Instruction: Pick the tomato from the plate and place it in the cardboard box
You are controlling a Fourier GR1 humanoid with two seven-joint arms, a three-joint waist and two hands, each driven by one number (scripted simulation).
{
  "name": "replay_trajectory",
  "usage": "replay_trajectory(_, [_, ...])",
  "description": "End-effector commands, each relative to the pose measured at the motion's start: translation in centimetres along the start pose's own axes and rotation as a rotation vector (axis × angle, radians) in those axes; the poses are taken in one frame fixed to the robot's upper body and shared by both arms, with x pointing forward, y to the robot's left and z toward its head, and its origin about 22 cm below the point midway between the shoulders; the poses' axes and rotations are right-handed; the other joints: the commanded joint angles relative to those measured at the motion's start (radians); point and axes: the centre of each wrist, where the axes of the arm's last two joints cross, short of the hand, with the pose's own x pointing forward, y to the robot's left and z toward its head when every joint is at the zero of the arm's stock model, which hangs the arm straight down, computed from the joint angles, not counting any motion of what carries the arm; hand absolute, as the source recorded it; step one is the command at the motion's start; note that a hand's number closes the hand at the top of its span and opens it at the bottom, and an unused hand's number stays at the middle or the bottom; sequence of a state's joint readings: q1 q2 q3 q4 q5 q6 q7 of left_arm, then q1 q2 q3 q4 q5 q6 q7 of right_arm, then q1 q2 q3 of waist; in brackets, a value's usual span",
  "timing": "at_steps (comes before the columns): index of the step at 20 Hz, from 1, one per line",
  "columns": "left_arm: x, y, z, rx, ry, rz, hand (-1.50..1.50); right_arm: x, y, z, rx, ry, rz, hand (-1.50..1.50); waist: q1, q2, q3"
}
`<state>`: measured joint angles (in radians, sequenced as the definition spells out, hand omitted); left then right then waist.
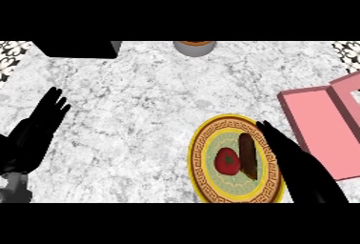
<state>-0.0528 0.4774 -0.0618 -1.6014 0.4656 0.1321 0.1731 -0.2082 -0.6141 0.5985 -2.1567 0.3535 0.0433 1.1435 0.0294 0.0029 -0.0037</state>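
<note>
A red tomato (227, 160) lies on a yellow-rimmed patterned plate (204, 143) at the lower right of the counter. My right hand (299, 164) reaches over the plate's right side with straight fingers; a long brown item lies just right of the tomato, touching or nearly touching it. The pink cardboard box (327, 124) stands open at the right edge, beyond the plate. My left hand (35, 131) rests open at the left edge, fingers pointing up.
A black appliance (77, 49) sits at the back left. A round grey-and-brown container (193, 46) stands at the back centre. Marble counter (141, 105) spreads between the left hand and the plate.
</note>
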Motion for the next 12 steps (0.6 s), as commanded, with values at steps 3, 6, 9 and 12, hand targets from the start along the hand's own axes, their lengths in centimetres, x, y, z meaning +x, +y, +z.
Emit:
replay_trajectory(3, [0.2, 1.6, 0.0, 0.016, -0.002, -0.003, 0.0, 3.3, 0.2, -1.2, 0.076, 0.141, 0.073, -1.5, -0.013, -0.003, 0.001])
replay_trajectory(6, [-1.4, -0.3, 0.4, 0.016, -0.006, -0.002, 0.0, 3.1, 1.8, -2.4, 0.093, 0.168, 0.06, -1.5, -0.018, -0.003, 0.002])
replay_trajectory(9, [0.4, 0.6, 1.4, 0.023, 0.0, 0.006, 0.0, 2.8, 3.0, -2.7, 0.095, 0.149, 0.062, -1.5, -0.02, -0.005, 0.003])
replay_trajectory(12, [-1.6, 0.7, -0.4, 0.028, -0.005, -0.011, 0.0, 3.1, 1.5, -2.6, 0.093, 0.131, 0.07, -1.5, -0.032, -0.003, 0.003])
